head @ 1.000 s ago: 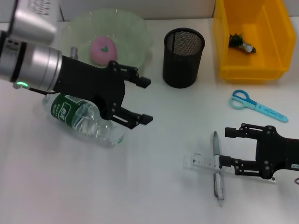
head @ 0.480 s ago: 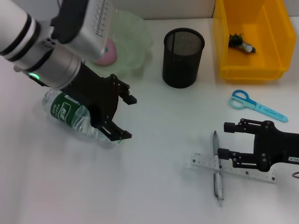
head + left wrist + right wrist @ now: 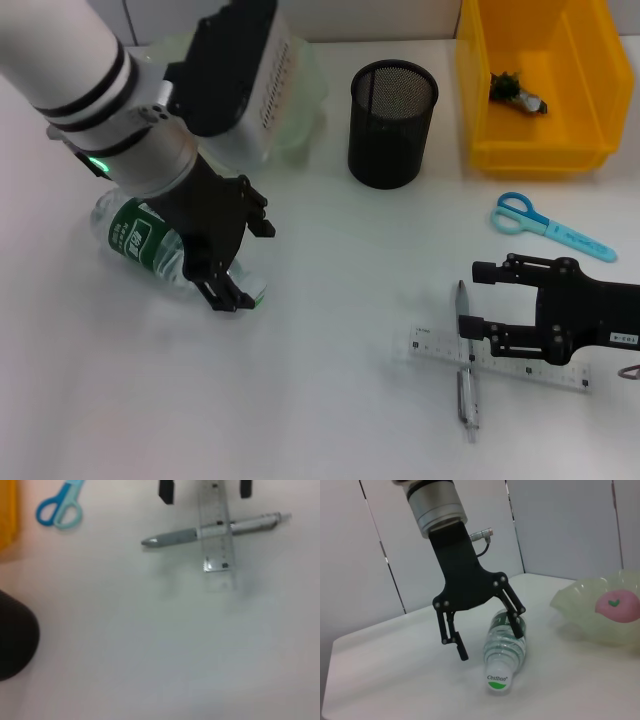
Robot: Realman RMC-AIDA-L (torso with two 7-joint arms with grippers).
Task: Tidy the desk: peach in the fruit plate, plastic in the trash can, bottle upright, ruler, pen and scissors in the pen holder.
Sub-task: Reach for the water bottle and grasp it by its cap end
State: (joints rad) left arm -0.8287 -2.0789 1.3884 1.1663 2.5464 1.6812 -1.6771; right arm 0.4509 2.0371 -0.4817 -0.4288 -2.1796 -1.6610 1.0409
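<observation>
The left arm hides most of the fruit plate point(image 3: 305, 90) and part of the lying bottle point(image 3: 135, 240).

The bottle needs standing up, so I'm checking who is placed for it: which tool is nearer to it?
Left. The left tool hangs open astride the lying bottle, near its cap end. The right tool is far across the desk, open over the pen and ruler.

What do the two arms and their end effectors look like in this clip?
The left arm is white with black bands, then a silver wrist section carrying a small green light. Its left end effector is matte black with thin linkage fingers; the right wrist view shows a silver connector and cable by its mount. The right end effector is the same black linkage design.
</observation>
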